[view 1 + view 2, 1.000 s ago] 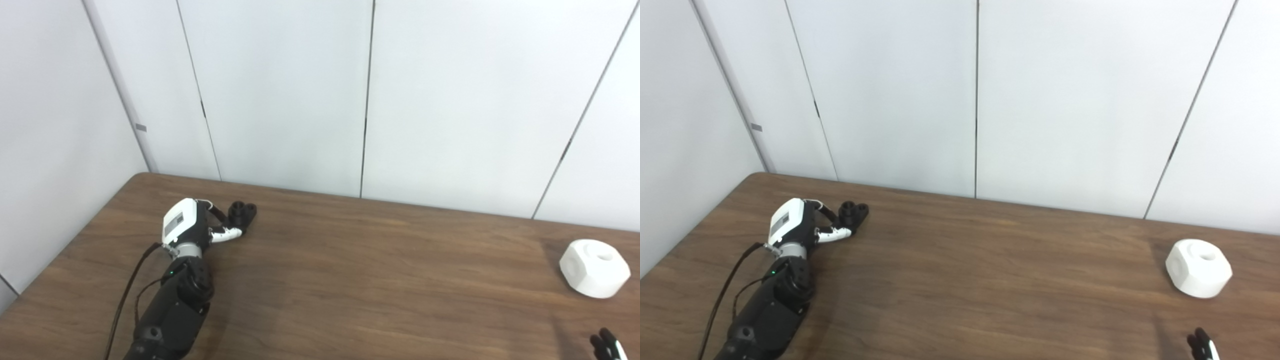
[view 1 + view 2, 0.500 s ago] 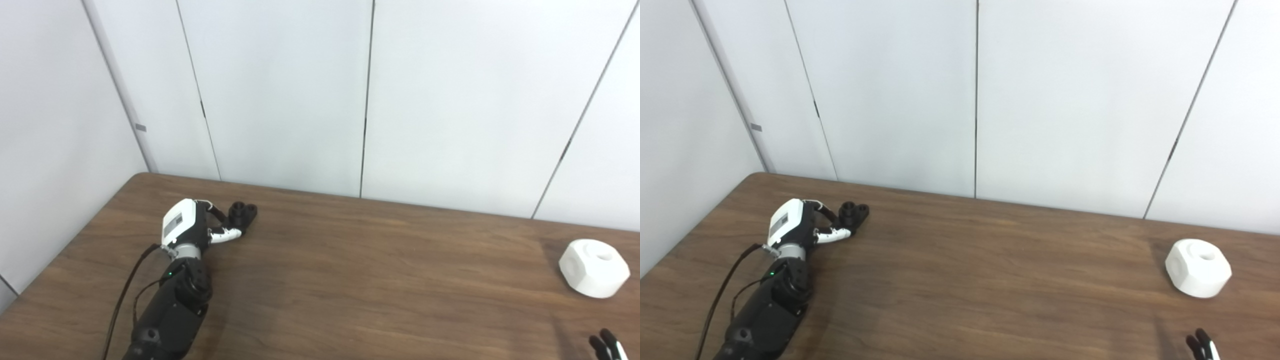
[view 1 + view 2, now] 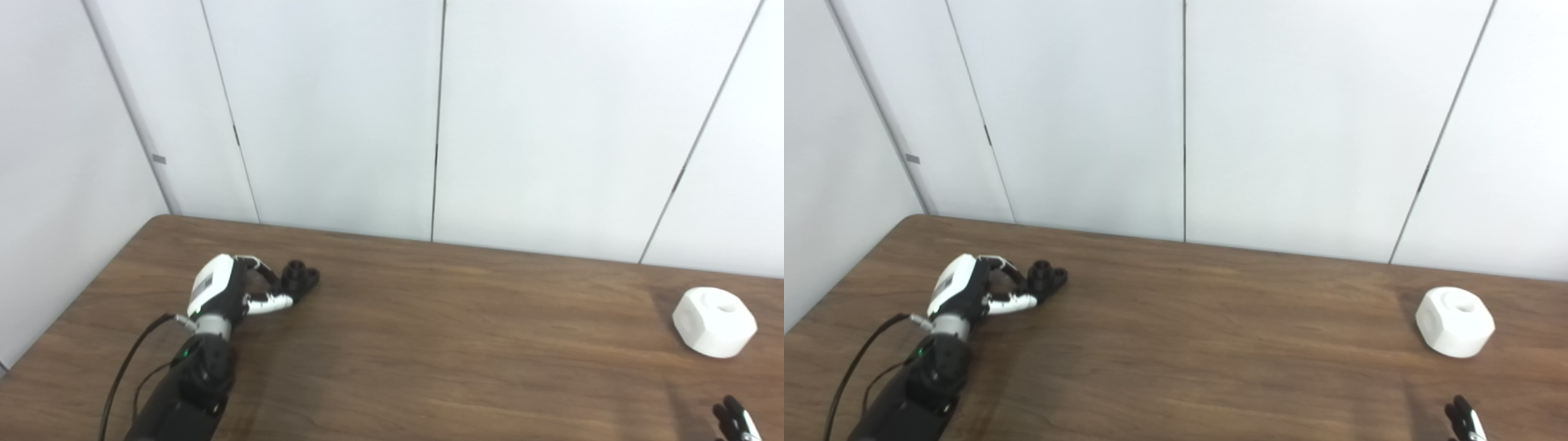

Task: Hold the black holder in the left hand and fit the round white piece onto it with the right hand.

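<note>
The black holder (image 3: 301, 278) is at the far left of the wooden table (image 3: 429, 343). My left hand (image 3: 229, 291) has its fingers and thumb curled onto the holder's near side, pinching it low over the table top. The round white piece (image 3: 714, 321) with a hole in its top sits alone at the far right; it also shows in the right eye view (image 3: 1455, 321). Only the dark fingertips of my right hand (image 3: 732, 419) show at the bottom right corner, well short of the white piece.
White wall panels (image 3: 343, 116) stand close behind the table's far edge and along its left side. A black cable (image 3: 122, 373) runs along my left forearm.
The camera has shifted a little. My left hand has drawn slightly nearer and turned, and the black holder has moved with it. The right fingertips have barely moved.
</note>
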